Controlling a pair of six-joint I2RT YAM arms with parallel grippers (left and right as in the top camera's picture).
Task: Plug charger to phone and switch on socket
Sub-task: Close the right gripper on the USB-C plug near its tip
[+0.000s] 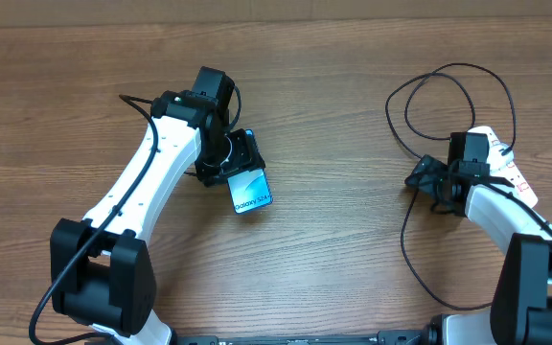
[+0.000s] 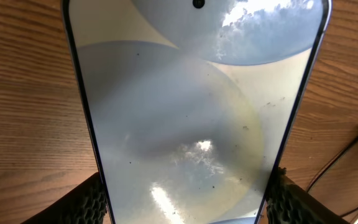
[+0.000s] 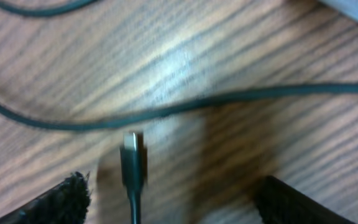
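The phone (image 1: 251, 191) is held off the wooden table by my left gripper (image 1: 241, 165), which is shut on its two long dark edges. In the left wrist view the pale screen of the phone (image 2: 191, 106) fills the middle of the frame, with a fingertip (image 2: 86, 202) pressed against each edge. The charger (image 1: 448, 72) loops as a thin black cable at the right. Its connector tip (image 3: 132, 155) lies on the table between the fingers of my open right gripper (image 3: 173, 202), touching neither. The socket (image 1: 499, 151) lies at the far right, partly hidden by my right arm.
Another stretch of the charger cable (image 3: 197, 106) crosses the table just beyond the connector. The cable also trails down toward the front edge (image 1: 405, 244). Bare wooden table (image 1: 333, 115) lies between the two arms.
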